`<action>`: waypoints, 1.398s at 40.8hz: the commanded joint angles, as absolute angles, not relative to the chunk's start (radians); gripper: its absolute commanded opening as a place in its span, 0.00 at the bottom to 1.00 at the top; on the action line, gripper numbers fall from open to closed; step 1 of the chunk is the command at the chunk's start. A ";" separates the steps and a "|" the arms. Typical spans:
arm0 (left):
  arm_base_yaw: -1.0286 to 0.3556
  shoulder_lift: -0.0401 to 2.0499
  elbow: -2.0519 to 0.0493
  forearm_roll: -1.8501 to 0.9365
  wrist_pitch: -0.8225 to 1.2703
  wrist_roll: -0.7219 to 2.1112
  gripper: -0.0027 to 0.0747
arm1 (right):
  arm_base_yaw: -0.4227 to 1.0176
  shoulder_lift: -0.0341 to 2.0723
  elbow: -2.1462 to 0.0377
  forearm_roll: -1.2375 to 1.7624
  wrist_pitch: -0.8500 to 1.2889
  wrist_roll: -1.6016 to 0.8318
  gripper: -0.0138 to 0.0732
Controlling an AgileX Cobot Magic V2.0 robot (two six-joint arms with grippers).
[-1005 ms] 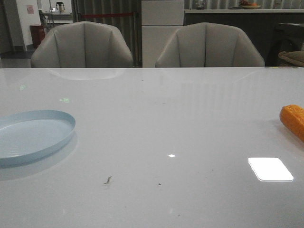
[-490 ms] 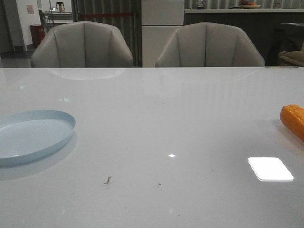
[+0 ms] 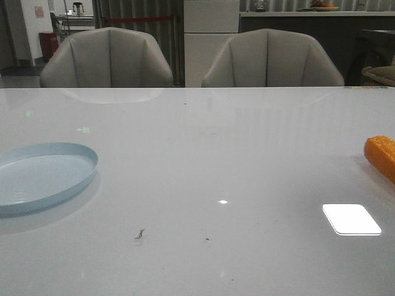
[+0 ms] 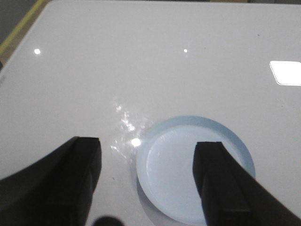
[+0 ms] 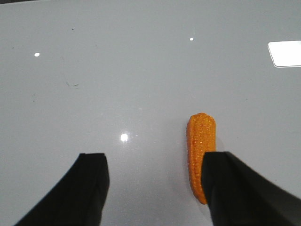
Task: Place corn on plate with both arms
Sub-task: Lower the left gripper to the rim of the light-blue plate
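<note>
On table (image 3: pixel 234 154): one corn (image 5: pixel 201 153), one plate (image 4: pixel 235 141), two pincers (image 4: pixel 148 160) (image 5: pixel 155 174) both spread.

1. The table (image 3: pixel 210 154) in front of me is showing a smooth, glossy, pale grey top, and it is reflecting ceiling lights as bright spots.
2. The plate (image 3: pixel 43 176) is lying flat on the table at my left side, near the left edge of the front view.
3. The corn (image 3: pixel 381 155) is lying on its side at my far right, well apart from the plate.
4. A few small dark specks (image 3: pixel 140 234) are sitting on the surface between them, nearer to me.
</note>
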State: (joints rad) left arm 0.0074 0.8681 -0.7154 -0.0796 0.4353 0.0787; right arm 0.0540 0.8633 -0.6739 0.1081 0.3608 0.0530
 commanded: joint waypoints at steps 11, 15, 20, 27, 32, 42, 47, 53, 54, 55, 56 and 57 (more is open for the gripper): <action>0.068 1.120 -0.816 -0.150 0.444 -0.029 0.67 | 0.055 0.859 -0.709 0.101 0.342 0.049 0.78; 0.068 1.219 -0.883 -0.148 0.461 -0.026 0.67 | 0.055 0.859 -0.709 0.101 0.351 0.049 0.78; 0.068 1.340 -0.970 -0.148 0.498 -0.024 0.67 | 0.055 0.859 -0.709 0.101 0.352 0.049 0.78; 0.068 1.518 -1.094 -0.148 0.580 -0.024 0.67 | 0.055 0.859 -0.709 0.101 0.352 0.049 0.78; 0.068 1.636 -1.157 -0.150 0.624 -0.024 0.67 | 0.055 0.859 -0.709 0.101 0.352 0.049 0.78; 0.068 1.775 -1.198 -0.164 0.634 -0.024 0.65 | 0.055 0.859 -0.709 0.101 0.352 0.049 0.78; 0.068 1.815 -1.198 -0.185 0.634 -0.024 0.61 | 0.055 0.859 -0.709 0.101 0.352 0.049 0.78; 0.068 1.845 -1.198 -0.224 0.634 -0.024 0.56 | 0.055 0.859 -0.709 0.101 0.352 0.049 0.78; 0.068 1.847 -1.198 -0.227 0.634 -0.024 0.55 | 0.055 0.859 -0.708 0.101 0.352 0.049 0.78; 0.068 1.849 -1.198 -0.229 0.636 -0.024 0.54 | 0.055 0.859 -0.708 0.101 0.352 0.049 0.78; 0.066 1.852 -1.198 -0.229 0.636 -0.024 0.52 | 0.055 0.859 -0.708 0.101 0.352 0.049 0.78; 0.064 1.852 -1.198 -0.229 0.641 -0.024 0.51 | 0.055 0.859 -0.708 0.101 0.353 0.049 0.78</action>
